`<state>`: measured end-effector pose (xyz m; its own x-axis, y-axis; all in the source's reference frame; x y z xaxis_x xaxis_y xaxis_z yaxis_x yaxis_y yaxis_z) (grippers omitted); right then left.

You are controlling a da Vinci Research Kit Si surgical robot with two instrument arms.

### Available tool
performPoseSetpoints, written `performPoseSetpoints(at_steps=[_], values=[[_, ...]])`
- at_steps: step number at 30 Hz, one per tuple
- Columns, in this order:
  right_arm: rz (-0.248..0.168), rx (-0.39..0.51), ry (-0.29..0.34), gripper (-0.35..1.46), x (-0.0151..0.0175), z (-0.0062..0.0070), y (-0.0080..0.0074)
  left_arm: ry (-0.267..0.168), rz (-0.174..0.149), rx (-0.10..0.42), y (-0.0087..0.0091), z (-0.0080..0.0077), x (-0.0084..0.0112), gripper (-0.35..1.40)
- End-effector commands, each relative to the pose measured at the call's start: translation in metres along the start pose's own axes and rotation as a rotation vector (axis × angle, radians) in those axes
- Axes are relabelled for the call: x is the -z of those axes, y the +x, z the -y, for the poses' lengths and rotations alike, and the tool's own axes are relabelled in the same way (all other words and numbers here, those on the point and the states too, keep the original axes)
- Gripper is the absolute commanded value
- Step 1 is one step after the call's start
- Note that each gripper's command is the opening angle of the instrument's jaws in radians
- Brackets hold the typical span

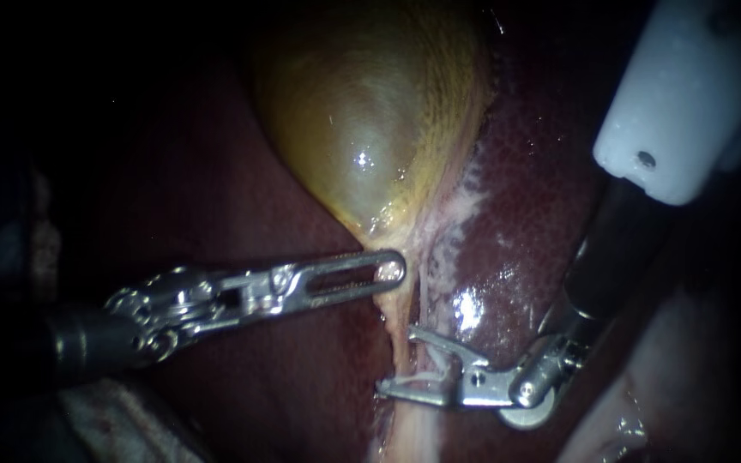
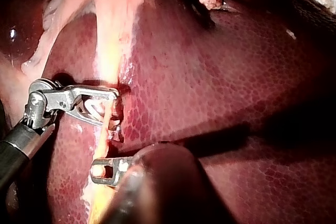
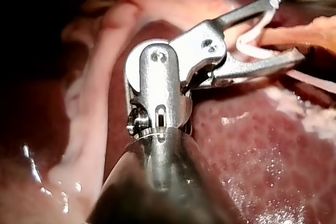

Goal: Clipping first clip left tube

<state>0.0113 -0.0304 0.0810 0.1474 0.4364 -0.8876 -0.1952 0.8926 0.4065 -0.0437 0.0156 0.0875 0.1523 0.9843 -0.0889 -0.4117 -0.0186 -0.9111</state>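
My right instrument [image 3: 287, 27] grips an open white clip [image 3: 251, 50], jaws spread wide, with the tube [image 3: 315, 30] lying between them inside the clip. My left instrument [image 1: 392, 267], just beyond those jaws along the tube, looks clenched on the gallbladder [image 1: 362, 129] neck. Placement isn't done yet; moving the jaws further across the tube, squeezing the clip shut and releasing remain.

The endoscope looks close at the gallbladder [image 1: 370, 129]. The left instrument [image 1: 392, 273] enters from its left and the right instrument [image 1: 396, 360] from its right. Each wrist camera looks forward along its own shaft, the right one much nearer. All three views share the tube [image 1: 398, 319] and clip [image 3: 251, 45].
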Motion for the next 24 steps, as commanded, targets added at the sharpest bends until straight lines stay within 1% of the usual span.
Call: performPoseSetpoints(at_steps=[1,7,16,24], values=[[0.0,0.002,0.003,0.56,-0.0001,0.0001,-0.0001,0.0,0.001,0.0,0.0,0.0,0.0,-0.35],[-0.002,0.0,0.023,0.52,-0.0005,0.0004,-0.0001,0.0,0.001,0.0,0.0,0.0,0.0,-0.35],[-0.003,-0.021,0.025,0.47,-0.0005,0.0005,-0.0005,0.0,0.0,0.0,0.0,0.0,0.0,-0.35],[-0.004,-0.018,0.025,0.44,-0.0006,0.0004,-0.001,0.0,0.0,0.0,-0.0001,-0.0001,-0.0001,-0.35]])
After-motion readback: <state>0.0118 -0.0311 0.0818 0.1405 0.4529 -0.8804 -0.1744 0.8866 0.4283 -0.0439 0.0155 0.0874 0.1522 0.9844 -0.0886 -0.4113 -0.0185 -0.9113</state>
